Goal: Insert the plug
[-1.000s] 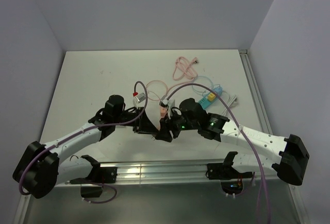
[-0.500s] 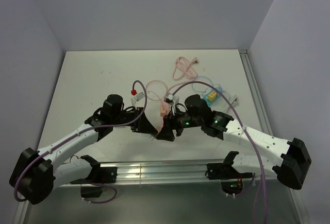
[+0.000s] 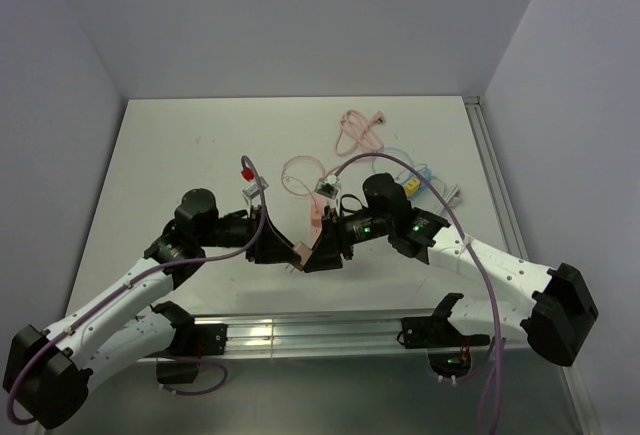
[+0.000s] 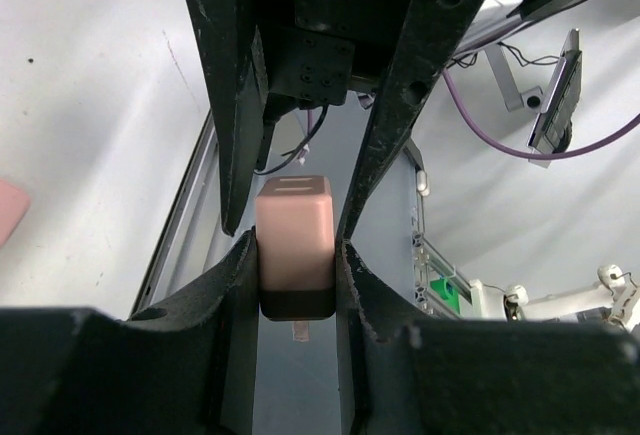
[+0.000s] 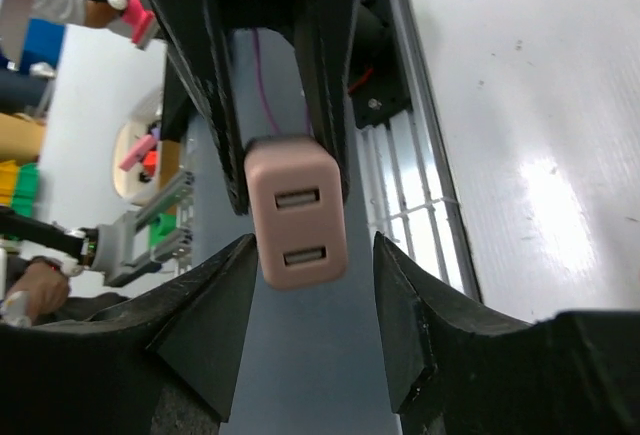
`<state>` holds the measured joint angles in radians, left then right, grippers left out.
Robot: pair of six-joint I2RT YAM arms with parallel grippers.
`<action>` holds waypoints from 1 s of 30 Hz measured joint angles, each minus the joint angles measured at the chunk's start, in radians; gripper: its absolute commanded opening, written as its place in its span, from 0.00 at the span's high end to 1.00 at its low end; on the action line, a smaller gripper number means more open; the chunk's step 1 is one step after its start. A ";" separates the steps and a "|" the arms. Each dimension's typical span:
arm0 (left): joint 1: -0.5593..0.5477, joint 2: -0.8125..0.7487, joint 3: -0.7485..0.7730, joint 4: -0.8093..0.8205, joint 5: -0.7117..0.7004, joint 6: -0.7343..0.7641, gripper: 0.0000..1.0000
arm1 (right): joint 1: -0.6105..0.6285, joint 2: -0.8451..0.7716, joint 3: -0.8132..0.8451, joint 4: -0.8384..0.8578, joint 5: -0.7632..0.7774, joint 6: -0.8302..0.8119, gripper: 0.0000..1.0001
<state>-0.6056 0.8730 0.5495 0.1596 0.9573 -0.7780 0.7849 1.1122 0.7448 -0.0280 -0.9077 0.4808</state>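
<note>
**A:** From above, we see our left arm has swung out left and nearer. The left gripper and right gripper stay tip to tip over the tabletop.

**B:** At our left wrist, the fingers clamp the pink charger.

**A:** At our right wrist, our fingers stand apart beside it. Its USB ports are empty.

**B:** The pink cable lies far off, so we judge insertion not begun.

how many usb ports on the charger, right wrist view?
2. The upper port and lower port, stacked on the charger front face. Other faces are hidden.
</note>
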 measured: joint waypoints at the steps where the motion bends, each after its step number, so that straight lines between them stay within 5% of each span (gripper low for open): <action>1: -0.004 0.002 0.000 0.000 0.000 0.000 1.00 | 0.000 0.006 0.000 0.016 -0.010 0.011 0.44; 7: -0.029 0.002 -0.003 -0.002 0.006 0.005 1.00 | 0.000 0.034 0.000 0.086 -0.054 0.058 0.54; 8: -0.030 0.002 -0.003 -0.004 0.005 0.008 1.00 | 0.000 0.041 0.000 0.093 -0.066 0.064 0.73; 11: -0.035 0.002 -0.006 -0.007 0.018 0.018 1.00 | 0.000 0.059 0.000 0.110 -0.108 0.080 1.00; 13: -0.039 0.002 -0.006 -0.011 0.019 0.023 0.62 | 0.000 0.068 0.000 0.115 -0.123 0.091 1.00; 14: -0.040 0.002 -0.006 -0.016 0.015 0.029 0.38 | 0.000 0.069 0.000 0.114 -0.124 0.092 1.00; 15: -0.042 0.002 -0.005 -0.028 0.003 0.044 0.01 | 0.000 0.069 0.000 0.110 -0.119 0.089 1.00; 18: -0.059 0.003 0.041 -0.172 -0.145 0.068 0.00 | 0.000 0.068 0.005 0.069 0.009 0.070 1.00; 23: -0.063 0.008 0.138 -0.443 -0.588 0.048 0.01 | 0.000 0.074 0.024 -0.095 0.347 0.058 1.00; 30: -0.060 -0.078 0.104 -0.550 -0.885 -0.048 0.01 | 0.032 0.190 0.059 -0.255 0.826 0.182 1.00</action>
<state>-0.6651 0.7948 0.6533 -0.3904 0.0723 -0.8265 0.8169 1.3025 0.8036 -0.2832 -0.0818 0.6632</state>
